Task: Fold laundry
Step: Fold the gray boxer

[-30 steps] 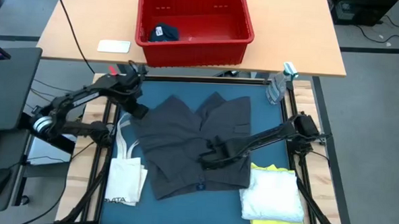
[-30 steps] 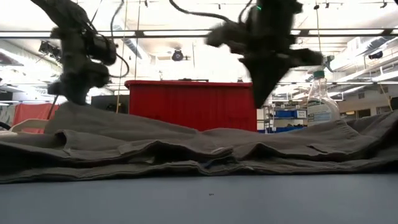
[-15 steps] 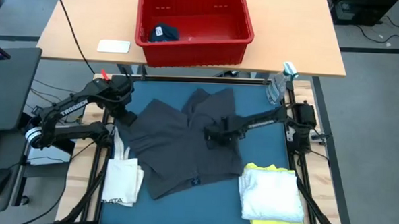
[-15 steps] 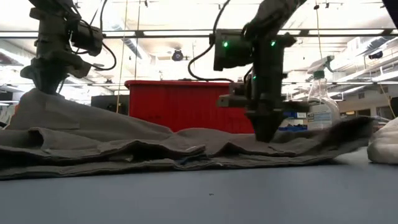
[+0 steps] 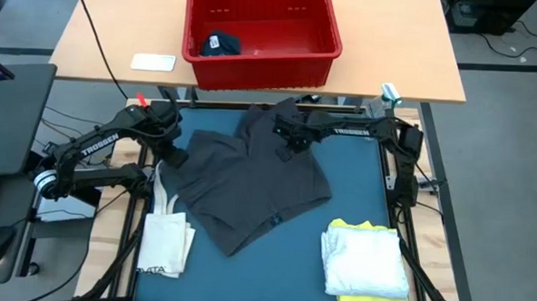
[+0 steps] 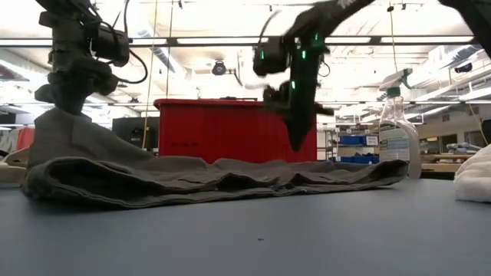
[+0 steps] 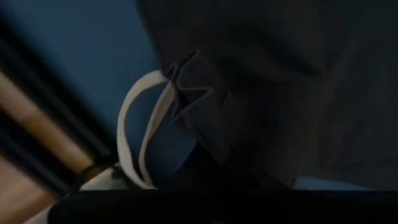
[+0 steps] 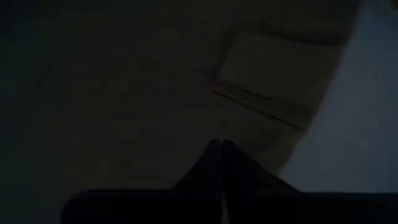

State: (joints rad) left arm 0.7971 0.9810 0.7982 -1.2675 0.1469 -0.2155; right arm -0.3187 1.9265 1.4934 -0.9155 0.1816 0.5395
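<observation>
Two grippers: both are working the dark grey garment, which is lying mid-mat, long axis slanting from far edge to near-left.
Left gripper: pinching and lifting the garment's left corner, beside the tote bag.
Right gripper: fingers pressed together, hovering over the far edge.
Open room: bare mat lying rightward; the yellow and white pile is sitting well apart.

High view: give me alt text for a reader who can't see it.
A large dark grey garment lies spread on the blue table, with the left gripper shut on its left edge and the right gripper shut above its far part. A white and yellow folded stack sits near right, a cream tote bag near left, a red bin beyond.
</observation>
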